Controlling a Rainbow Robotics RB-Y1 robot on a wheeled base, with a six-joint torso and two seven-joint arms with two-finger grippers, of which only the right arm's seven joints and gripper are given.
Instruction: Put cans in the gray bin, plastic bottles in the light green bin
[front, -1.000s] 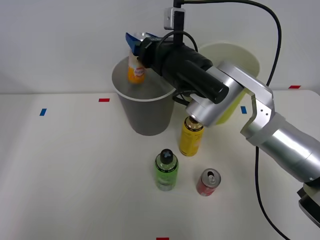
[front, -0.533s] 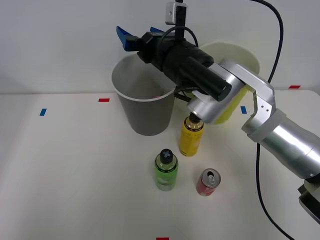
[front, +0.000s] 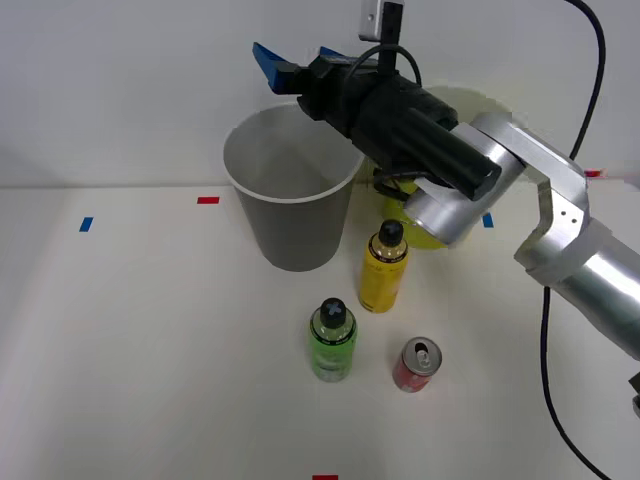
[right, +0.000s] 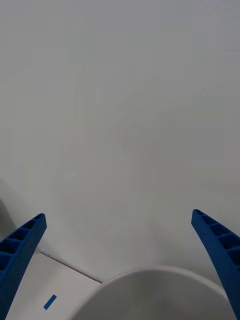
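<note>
Red can (front: 416, 364): upright on the table (front: 150, 350), silver pull-tab top up, well in front of the gray bin and to its right, near the table's front edge.
Green bottle (front: 332, 340): black-capped, standing just left of the red can, in front of the gray bin, apart from the can.
Yellow bottle (front: 383, 267): black-capped, upright, just beside the gray bin's right front, between that bin and the red can.
Gray bin (front: 292, 190): upright at the back middle of the table, thin white rim, gray inside; I cannot see anything lying in the part of its inside that shows. In the wrist view its rim (right: 165, 272) curves between the two blue fingers.
Light green bin (front: 425, 225): right of the gray bin and close to it, mostly hidden behind the arm; a yellow-green part of its wall shows.
Right gripper (front: 300, 62): above the gray bin's back rim, pointing away toward the wall, blue ribbed fingers (right: 20, 250) spread wide with nothing between them.
Right arm (front: 560, 230): black wrist and silver links reach from the right, over the light green bin toward the gray bin.
Tape marks: a red one (front: 208, 200) and a blue one (front: 86, 224) lie on the table left of the gray bin.
</note>
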